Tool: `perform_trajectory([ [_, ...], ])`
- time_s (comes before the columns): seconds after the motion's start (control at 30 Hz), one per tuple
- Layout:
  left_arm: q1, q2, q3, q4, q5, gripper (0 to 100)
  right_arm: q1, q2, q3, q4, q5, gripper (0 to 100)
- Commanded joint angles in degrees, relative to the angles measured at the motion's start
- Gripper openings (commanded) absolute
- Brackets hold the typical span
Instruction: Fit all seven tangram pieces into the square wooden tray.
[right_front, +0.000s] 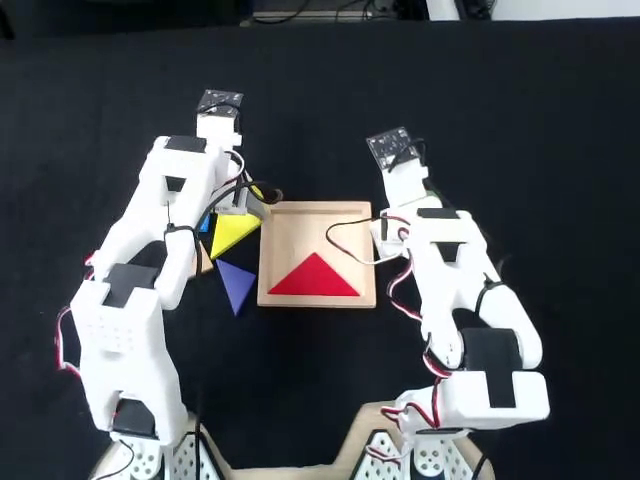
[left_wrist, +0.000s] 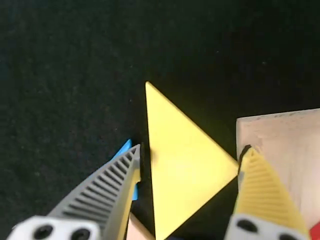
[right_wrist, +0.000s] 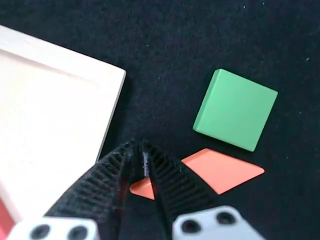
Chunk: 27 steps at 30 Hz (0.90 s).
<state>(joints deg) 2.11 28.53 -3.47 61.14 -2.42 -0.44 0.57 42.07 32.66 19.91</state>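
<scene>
The left gripper (left_wrist: 191, 151) stands wide open, one finger on either side of the flat yellow triangle piece (left_wrist: 175, 135). The piece lies on the black table (left_wrist: 75, 60) just beside the square wooden tray (left_wrist: 285, 135). The right gripper (right_wrist: 138, 146) is pinched together on nothing, close by an orange parallelogram piece (right_wrist: 225, 170) and a green square piece (right_wrist: 235, 110).

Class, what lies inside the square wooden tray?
One red triangular piece lies inside the square wooden tray; the right arm and cable cover its right edge.

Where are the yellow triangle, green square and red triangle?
yellow triangle (left_wrist: 182, 160): left wrist view, face centre.
green square (right_wrist: 235, 110): right wrist view, face centre.
red triangle (right_front: 315, 278): high view, face centre.
</scene>
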Motion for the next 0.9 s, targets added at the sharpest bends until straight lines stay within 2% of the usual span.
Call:
perform_trajectory([
  [0.0,-1.0,-0.2,-1.8,0.4,-0.6,31,-0.1,-0.2,-2.5,-1.2,-0.2,1.1],
  [0.5,-1.5,0.2,-1.7,4.2,-1.0,31,-0.1,-0.2,-2.5,-1.2,-0.2,1.1],
  [0.7,-1.5,-0.4,0.3,3.8,-6.0,27,-0.1,-0.2,-2.5,-1.2,-0.2,1.1],
  [0.87,-1.5,-0.4,-0.3,3.3,-10.9,30,-0.1,-0.2,-2.5,-1.2,-0.2,1.1],
])
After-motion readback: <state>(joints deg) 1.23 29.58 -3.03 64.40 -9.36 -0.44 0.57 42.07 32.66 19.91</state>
